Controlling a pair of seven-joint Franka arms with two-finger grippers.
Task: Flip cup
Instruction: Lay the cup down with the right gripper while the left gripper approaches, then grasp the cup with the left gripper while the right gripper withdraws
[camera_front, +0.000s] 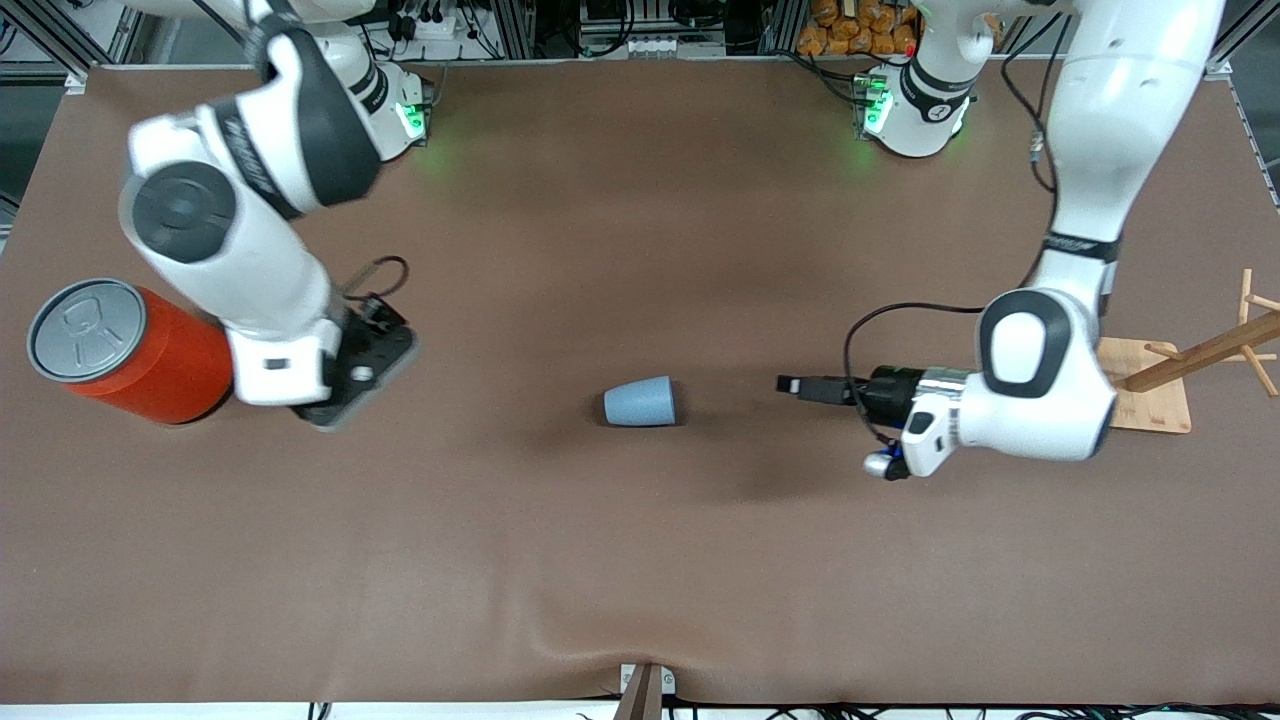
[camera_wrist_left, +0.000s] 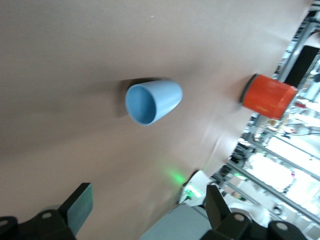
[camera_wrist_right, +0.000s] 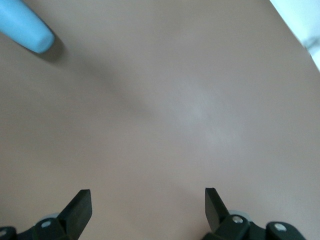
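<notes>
The small light-blue cup (camera_front: 640, 402) lies on its side near the middle of the brown table. Its mouth faces the left arm's end and its narrow base faces the right arm's end. My left gripper (camera_front: 795, 385) is held level well above the table, beside the cup and aimed at its mouth. In the left wrist view the cup (camera_wrist_left: 152, 102) shows its darker inside, and the left gripper (camera_wrist_left: 148, 205) is open and empty. My right gripper (camera_front: 350, 385) hangs beside the orange can. It is open (camera_wrist_right: 146, 202), and only the cup's base (camera_wrist_right: 25, 27) is in its view.
A large orange can (camera_front: 150, 355) with a grey pull-tab lid stands at the right arm's end, close to the right hand. A wooden mug stand (camera_front: 1160, 400) sits at the left arm's end, next to the left arm's wrist. The table cover bulges at the near edge (camera_front: 640, 650).
</notes>
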